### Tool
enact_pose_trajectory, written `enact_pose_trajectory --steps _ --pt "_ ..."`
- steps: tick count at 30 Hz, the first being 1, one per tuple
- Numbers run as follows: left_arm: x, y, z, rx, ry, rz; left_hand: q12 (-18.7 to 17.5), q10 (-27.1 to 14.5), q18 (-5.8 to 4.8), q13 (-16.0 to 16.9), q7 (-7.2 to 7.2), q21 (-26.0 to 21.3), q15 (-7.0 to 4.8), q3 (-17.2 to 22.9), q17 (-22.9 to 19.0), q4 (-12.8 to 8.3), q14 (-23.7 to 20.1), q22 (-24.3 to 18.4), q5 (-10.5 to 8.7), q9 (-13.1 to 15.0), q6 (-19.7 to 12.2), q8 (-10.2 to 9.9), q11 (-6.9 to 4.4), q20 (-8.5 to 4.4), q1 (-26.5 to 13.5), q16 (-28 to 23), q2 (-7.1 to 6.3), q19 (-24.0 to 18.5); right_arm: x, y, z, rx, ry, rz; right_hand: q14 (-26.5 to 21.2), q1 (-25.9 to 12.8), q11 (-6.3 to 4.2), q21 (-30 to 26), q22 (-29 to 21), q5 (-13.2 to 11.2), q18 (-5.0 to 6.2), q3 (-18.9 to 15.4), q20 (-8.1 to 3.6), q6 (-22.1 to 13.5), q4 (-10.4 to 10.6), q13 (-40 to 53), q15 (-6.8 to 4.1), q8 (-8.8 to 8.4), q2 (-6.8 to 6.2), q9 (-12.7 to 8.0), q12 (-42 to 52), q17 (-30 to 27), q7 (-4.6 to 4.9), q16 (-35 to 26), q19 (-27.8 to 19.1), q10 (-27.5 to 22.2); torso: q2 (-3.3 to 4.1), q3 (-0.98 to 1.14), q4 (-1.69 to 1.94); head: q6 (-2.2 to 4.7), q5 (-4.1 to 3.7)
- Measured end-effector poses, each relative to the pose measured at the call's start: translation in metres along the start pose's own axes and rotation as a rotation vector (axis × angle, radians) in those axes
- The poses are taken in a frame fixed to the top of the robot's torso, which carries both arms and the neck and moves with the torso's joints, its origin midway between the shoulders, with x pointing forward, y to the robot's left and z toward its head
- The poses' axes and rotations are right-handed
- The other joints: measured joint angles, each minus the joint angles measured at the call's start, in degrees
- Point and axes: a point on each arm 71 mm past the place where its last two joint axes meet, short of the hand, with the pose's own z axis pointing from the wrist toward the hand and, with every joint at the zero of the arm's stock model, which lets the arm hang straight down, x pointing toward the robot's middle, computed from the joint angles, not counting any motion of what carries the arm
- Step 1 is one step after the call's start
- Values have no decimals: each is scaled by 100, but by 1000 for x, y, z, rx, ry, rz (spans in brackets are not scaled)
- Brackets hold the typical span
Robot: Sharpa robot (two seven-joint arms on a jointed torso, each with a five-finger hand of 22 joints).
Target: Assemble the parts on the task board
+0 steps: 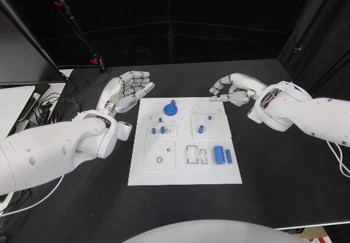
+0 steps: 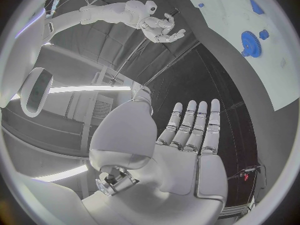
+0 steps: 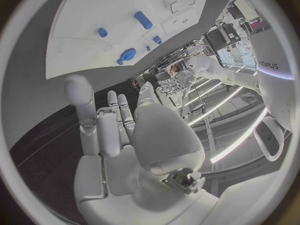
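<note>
We see the white task board (image 1: 185, 174) lying in the middle of the black table (image 1: 284, 177), with both arms raised beyond its far corners. Our left robot hand (image 1: 130, 87) hovers just past the board's far left corner, fingers straight and apart, holding nothing. Our right robot hand (image 1: 232, 90) hangs near the far right corner, fingers loosely curled and apart, also empty. On the board a blue gear (image 1: 171, 108) sits toward the far edge, small blue pegs (image 1: 158, 130) stand in the middle left block, and a blue cylinder (image 1: 218, 154) lies beside a slimmer blue bar (image 1: 228, 156) near the right edge.
</note>
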Motion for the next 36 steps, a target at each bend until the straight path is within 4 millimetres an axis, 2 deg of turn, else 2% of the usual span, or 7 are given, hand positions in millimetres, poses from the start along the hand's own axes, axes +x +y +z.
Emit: enact_pose_trajectory --steps 3,4,7,12,15,25,36 --pt "0 0 -1 -3 -1 -6 36 -12 0 -8 4 0 0 -9 -36 9 0 -20 24 0 -4 43 11 -1 0 33 0 40 4 2 2 -1 11 -12 -2 97 21 1184 932 -91 -143 138 50 160 -25 0 42 -161 -59 6 -64 138 10 184 229 43 2 3 -2 10 -9" --pt "0 0 -1 -4 -2 -8 64 -23 0 -14 -12 0 0 -33 -48 2 0 -27 24 0 -20 74 1 0 -18 50 18 41 6 3 3 0 17 -16 -2 164 6 1457 999 -117 -217 193 77 186 -46 0 43 -197 -36 7 -64 146 -16 186 256 76 2 3 -2 10 -10" --pt "-1 0 -2 -8 -4 -15 170 -52 1 -29 -6 0 0 -83 -109 8 0 -65 -11 0 -55 188 10 0 9 118 -9 82 12 4 6 4 42 -36 -2 290 -22 1882 1047 -132 -216 318 86 251 -81 0 43 -318 -62 6 -168 146 -29 186 264 105 3 3 -2 0 -10" --pt "-2 1 -4 -15 -5 -27 308 -149 1 -105 -16 0 27 -42 -291 35 -115 -181 -381 -34 -147 385 6 0 -198 182 -291 82 23 4 7 19 94 -79 -2 460 -52 1993 1046 -165 -216 415 86 360 -178 -1 43 -438 -170 11 -287 145 -49 186 264 219 3 4 3 -27 -10" --pt "-2 1 -5 -17 -4 -32 335 -165 0 -119 -16 0 12 -20 -332 27 -130 -203 -424 -43 -147 399 21 0 -234 183 -327 82 28 2 6 30 123 -105 -2 632 -65 1993 1046 -165 -215 488 86 520 -257 -1 42 -462 -268 22 -354 145 -31 186 264 373 3 4 8 -37 -10" --pt "-6 1 -7 -23 -10 -37 395 -165 1 -143 -16 0 12 64 -384 21 -130 -234 -423 -61 -147 467 21 0 -234 250 -327 82 42 1 6 56 184 -194 -1 849 -85 1969 1045 -165 -214 569 65 708 -415 -1 -2 -607 -486 19 -626 144 -32 161 285 577 1 4 3 -63 23" --pt "-7 2 -8 -26 -13 -38 458 -165 1 -172 -16 0 12 98 -443 19 -130 -263 -423 -86 -146 532 21 0 -203 293 -203 82 50 3 8 68 208 -273 -1 941 -131 1969 1045 -165 -213 664 45 827 -458 -2 -43 -741 -498 10 -816 144 -67 127 305 770 1 6 1 -81 16"
